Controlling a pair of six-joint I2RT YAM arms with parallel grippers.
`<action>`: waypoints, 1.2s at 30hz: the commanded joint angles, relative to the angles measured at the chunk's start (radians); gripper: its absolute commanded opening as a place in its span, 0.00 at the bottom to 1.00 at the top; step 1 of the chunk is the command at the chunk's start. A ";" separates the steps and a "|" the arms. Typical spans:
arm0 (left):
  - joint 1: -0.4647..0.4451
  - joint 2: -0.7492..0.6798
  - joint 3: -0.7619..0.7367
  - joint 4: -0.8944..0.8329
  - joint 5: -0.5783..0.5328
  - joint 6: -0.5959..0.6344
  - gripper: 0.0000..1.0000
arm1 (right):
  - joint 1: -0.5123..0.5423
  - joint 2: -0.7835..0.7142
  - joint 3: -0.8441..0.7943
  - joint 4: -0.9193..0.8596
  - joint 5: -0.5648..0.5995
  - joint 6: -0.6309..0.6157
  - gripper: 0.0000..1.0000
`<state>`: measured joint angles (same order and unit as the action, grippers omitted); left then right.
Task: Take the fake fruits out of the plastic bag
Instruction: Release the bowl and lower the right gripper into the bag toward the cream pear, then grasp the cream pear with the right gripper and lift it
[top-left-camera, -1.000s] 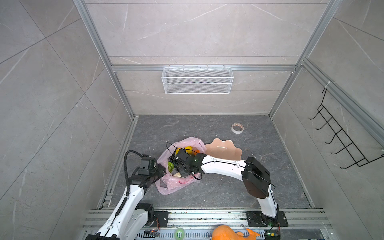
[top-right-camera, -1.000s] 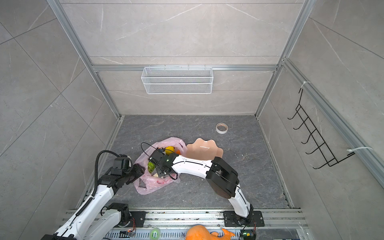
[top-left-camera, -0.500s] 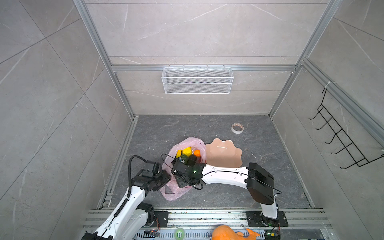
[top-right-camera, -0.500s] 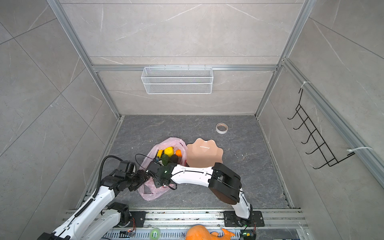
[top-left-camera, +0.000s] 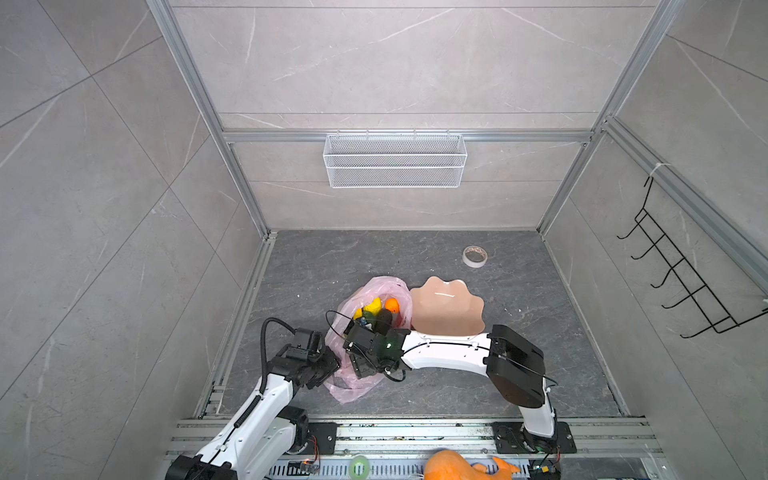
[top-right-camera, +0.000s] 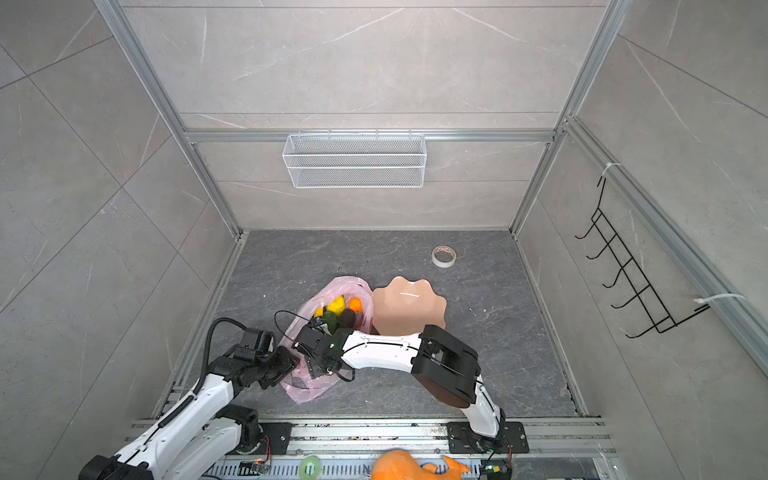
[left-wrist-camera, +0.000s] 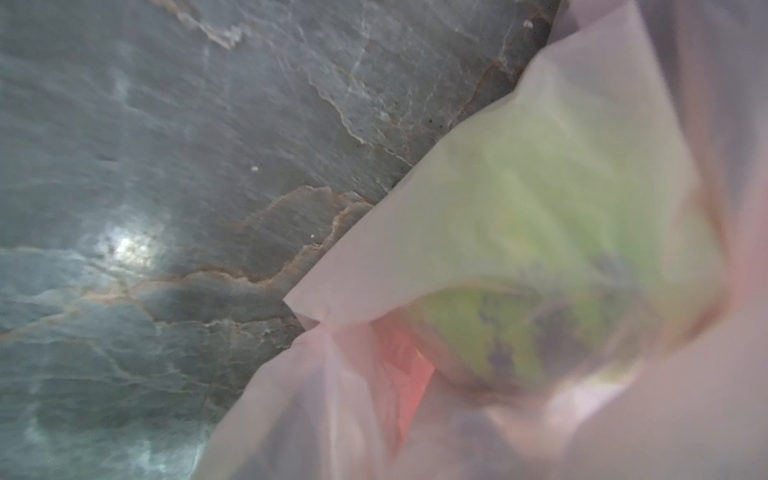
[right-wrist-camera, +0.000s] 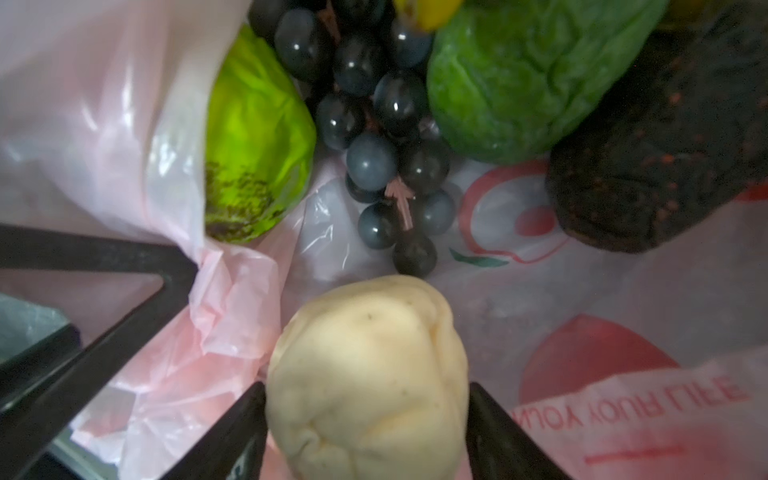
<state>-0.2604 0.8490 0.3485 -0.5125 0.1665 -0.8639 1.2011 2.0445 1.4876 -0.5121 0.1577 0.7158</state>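
**Your plastic bag (top-left-camera: 376, 286) lay low and centre in both top views, the fake fruits (top-right-camera: 338, 309) inside it.**
Inside, the right wrist view showed you a dark avocado (right-wrist-camera: 665, 166) and a green avocado (right-wrist-camera: 519, 75) at the upper right. A lime-green fruit (right-wrist-camera: 257, 145) sat at the upper left, with a black grape bunch (right-wrist-camera: 374, 124) between. A cream-white lumpy piece (right-wrist-camera: 365, 324) sat at bottom centre. Your right gripper (right-wrist-camera: 365, 386) had its jaws apart, one against each side of that piece; whether they pinched it you could not tell. Your left gripper (top-left-camera: 328, 365) met the bag's lower left edge, jaws hidden. A peach scalloped plate (top-left-camera: 446, 307) sat just right of the bag. Around them were the grey tiled walls (top-left-camera: 104, 208) and the dark stone floor (top-left-camera: 332, 257). A wire basket (top-left-camera: 395, 160) hung upper centre, a hook rack (top-left-camera: 681, 282) at right, and a tape roll (top-left-camera: 475, 255) lay above the plate.
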 joint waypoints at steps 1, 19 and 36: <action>-0.003 0.004 0.008 0.026 -0.020 0.042 0.43 | -0.021 0.034 0.033 -0.034 -0.005 0.022 0.73; -0.003 0.077 0.161 0.105 -0.152 0.251 0.35 | -0.059 0.023 0.241 -0.140 0.093 -0.078 0.62; -0.003 0.040 0.098 0.262 -0.132 0.329 0.34 | -0.186 -0.263 0.001 -0.018 -0.020 0.103 0.62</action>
<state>-0.2604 0.9039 0.4458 -0.2993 0.0292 -0.5671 1.0180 1.8538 1.5307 -0.5770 0.1696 0.7460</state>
